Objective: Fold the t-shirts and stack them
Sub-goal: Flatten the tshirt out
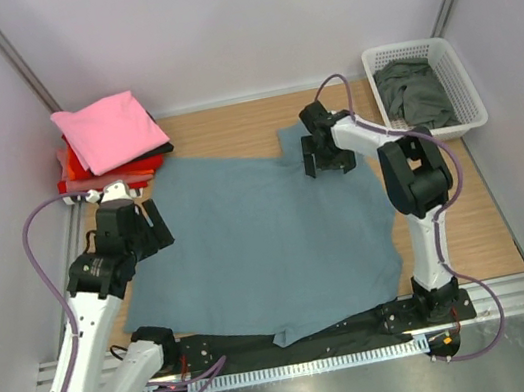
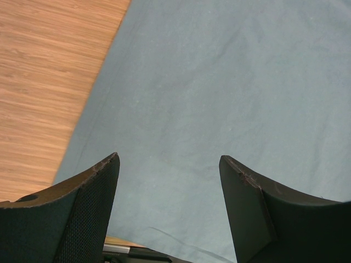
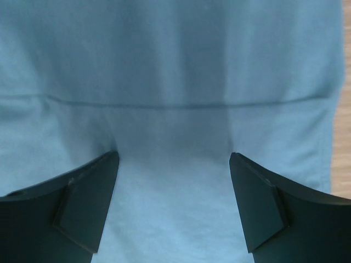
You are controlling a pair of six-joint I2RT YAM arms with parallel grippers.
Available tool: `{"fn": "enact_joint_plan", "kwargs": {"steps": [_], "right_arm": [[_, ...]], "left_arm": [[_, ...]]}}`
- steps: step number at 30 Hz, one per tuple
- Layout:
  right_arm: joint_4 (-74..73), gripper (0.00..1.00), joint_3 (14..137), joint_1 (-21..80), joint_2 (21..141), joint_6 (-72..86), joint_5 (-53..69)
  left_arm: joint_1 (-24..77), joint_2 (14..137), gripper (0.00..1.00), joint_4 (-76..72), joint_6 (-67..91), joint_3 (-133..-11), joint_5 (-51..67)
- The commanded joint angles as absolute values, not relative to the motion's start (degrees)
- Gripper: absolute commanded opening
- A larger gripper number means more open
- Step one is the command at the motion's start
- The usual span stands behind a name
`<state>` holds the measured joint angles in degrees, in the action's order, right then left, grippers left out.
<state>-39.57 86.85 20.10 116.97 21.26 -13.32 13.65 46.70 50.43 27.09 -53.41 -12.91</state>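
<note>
Preparing to fold slate-blue t-shirt (image 1: 261, 247), spread flat beneath left gripper (image 2: 170, 159) and right gripper (image 3: 173, 156); jaws of both apart, empty; next, probably pinching cloth edge below.

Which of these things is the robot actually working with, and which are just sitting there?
For the job: spread blue t-shirt.
Just lying about: stacked pink shirt, red shirt, black shirt; grey-green shirt; white basket holding it; wooden table.
</note>
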Motion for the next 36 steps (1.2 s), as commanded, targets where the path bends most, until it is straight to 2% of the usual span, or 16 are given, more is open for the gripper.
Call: {"fn": "enact_joint_plan", "kwargs": {"steps": [1,12,18,21,25,29,36], "right_arm": [[-40.25,0.88,94.19,20.3,121.63,19.52,-16.08],[-47.02,0.9,114.15,19.78,138.84,17.31,-20.21],[-50.79,0.9,136.43,18.55,151.31,16.0,-18.28],[-49.4,0.93,143.42,18.02,154.16,15.38,-16.79],[-38.44,0.96,140.65,17.23,151.01,15.12,-14.42],[-34.55,0.96,136.07,17.14,144.07,14.59,-13.36],[-36.38,0.97,124.84,16.26,124.15,14.67,-15.29]], "left_arm": [[13.71,47.02,0.74,48.78,27.95,-53.26,-13.71],[13.71,47.81,0.74,48.69,27.95,-53.17,-13.89],[13.71,48.51,0.74,48.78,27.95,-53.26,-14.06],[13.62,48.78,0.74,48.78,27.95,-53.26,-13.89],[13.62,49.31,0.74,48.87,27.95,-53.35,-13.97],[13.62,49.13,0.74,48.95,27.95,-53.44,-13.71],[13.71,48.34,0.73,48.43,27.42,-53.53,-10.81]]}}
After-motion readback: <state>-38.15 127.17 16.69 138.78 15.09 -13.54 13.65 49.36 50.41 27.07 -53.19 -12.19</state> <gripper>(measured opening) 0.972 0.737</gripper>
